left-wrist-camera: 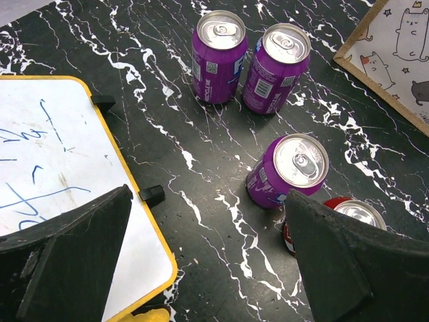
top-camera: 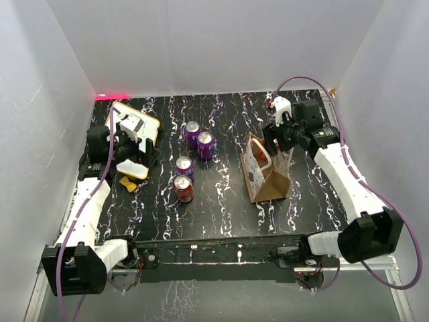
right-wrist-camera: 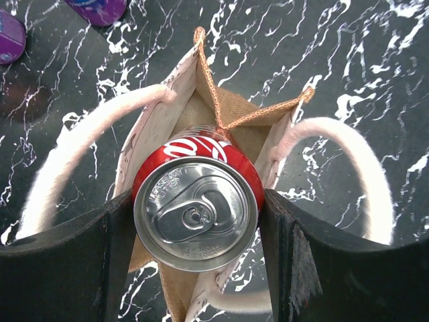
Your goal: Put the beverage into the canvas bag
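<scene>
We have the left gripper (left-wrist-camera: 209,194) wide and holding nothing, high over the tabletop (top-camera: 221,201) at 9 o'clock of the purple cans (top-camera: 193,133). The canvas bag (top-camera: 265,176) stands at their 3 o'clock. The right gripper (right-wrist-camera: 196,221) clamps a red can (right-wrist-camera: 196,201) over the bag's open mouth.

Bright, even overhead light, soft shadows, glare atop the red can (right-wrist-camera: 195,211), blurry jaws up close.
</scene>
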Motion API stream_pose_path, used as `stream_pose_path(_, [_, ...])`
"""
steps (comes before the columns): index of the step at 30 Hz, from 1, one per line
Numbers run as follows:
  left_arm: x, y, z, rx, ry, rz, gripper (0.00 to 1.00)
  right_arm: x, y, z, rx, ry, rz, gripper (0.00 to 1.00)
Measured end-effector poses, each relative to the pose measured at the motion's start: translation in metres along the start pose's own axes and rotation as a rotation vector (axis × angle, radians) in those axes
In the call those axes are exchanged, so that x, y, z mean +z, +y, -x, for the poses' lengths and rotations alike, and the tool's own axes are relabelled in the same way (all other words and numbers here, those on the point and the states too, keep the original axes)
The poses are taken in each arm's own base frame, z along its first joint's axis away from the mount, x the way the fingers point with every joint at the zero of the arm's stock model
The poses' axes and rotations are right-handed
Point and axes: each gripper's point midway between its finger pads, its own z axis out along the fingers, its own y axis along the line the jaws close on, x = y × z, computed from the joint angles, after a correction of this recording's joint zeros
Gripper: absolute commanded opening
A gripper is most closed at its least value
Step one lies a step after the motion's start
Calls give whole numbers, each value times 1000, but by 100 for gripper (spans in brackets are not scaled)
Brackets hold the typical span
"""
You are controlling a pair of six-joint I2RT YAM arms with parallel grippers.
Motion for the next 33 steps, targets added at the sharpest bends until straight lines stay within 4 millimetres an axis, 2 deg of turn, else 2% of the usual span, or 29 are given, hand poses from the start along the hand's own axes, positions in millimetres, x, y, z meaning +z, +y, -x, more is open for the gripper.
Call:
stream_pose_path(5, [0,-2,-3,-3,2,-6,97,25,0,-18,36,61,30,8])
stream_pose_path(9, [0,-2,-3,-2,0,-10,97,35,1,-30,52,90,41,8])
stream_pose_path(15, [1,-4,-3,-2,-1,-19,97,47,0,-29,72,75,42,8])
stream_pose_path(19, [7,-14,-6,9,11,-57,96,60,-3,-29,97,76,45,8])
stream_pose_path(24, [30,-49,-5,33,77,-208,95,74,-5,-29,134,63,41,8])
stream_pose_path(25, [40,-70,1,58,94,-279,94,75,-5,-29,145,59,40,8])
stream_pose_path(29, [67,-121,20,110,119,-446,91,82,-3,-34,181,42,35,8])
stream_pose_path(30, [75,-139,26,120,123,-495,91,83,-2,-37,190,40,35,8])
stream_pose_path(33, [96,-178,33,98,151,-589,93,83,4,-48,207,47,39,8])
